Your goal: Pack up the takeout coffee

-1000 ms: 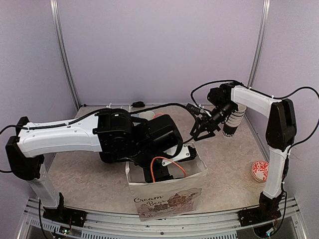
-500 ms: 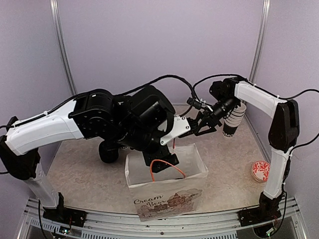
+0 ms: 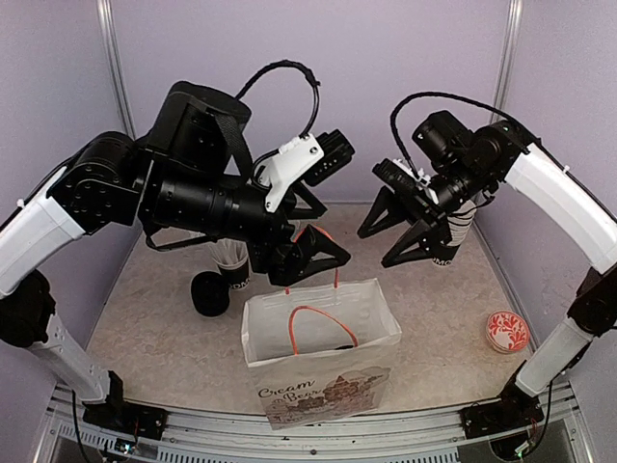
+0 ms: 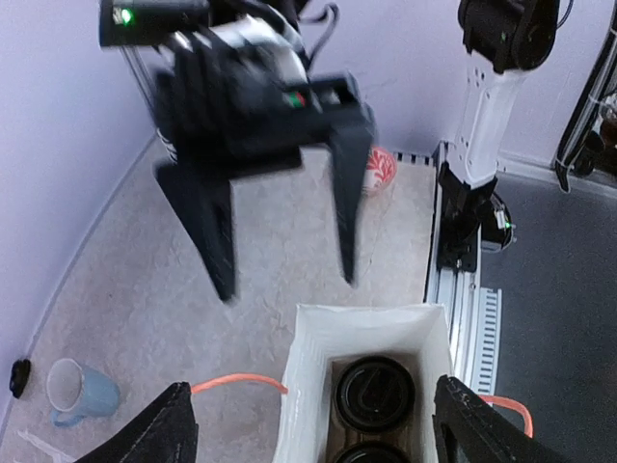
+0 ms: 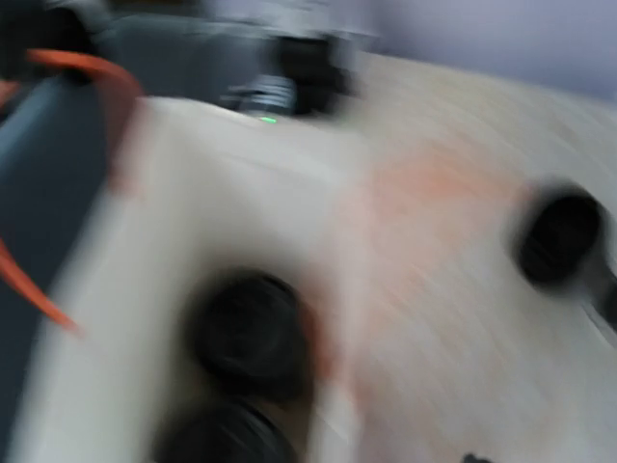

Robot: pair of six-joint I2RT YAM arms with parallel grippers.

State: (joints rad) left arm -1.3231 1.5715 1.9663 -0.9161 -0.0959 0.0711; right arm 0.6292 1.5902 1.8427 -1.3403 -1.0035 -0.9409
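Two takeout coffee cups with black lids [image 4: 374,393] stand one behind the other inside the white paper bag [image 3: 323,381] with orange handles; only a dark patch [image 3: 343,344] of them shows from above. In the blurred right wrist view the same lids [image 5: 253,333] sit in the bag [image 5: 193,193]. My left gripper [image 3: 313,258] hangs open and empty above the bag's far rim; its fingers [image 4: 159,429] frame the bag [image 4: 318,357]. High to the right of the bag, my right gripper [image 3: 390,236] is open and empty, and the left wrist view also shows that right gripper [image 4: 287,287].
A stack of paper cups [image 3: 453,231] stands at the back right. A black cup with white sticks [image 3: 231,260] and a black round object [image 3: 209,292] sit left of the bag. A red-and-white dish [image 3: 504,330] lies at the right. A light blue mug [image 4: 77,391] rests near the wall.
My left arm has lifted up and out of the bag, its gripper now above the rim. The right arm has risen and swung its gripper higher, away from the cup stack.
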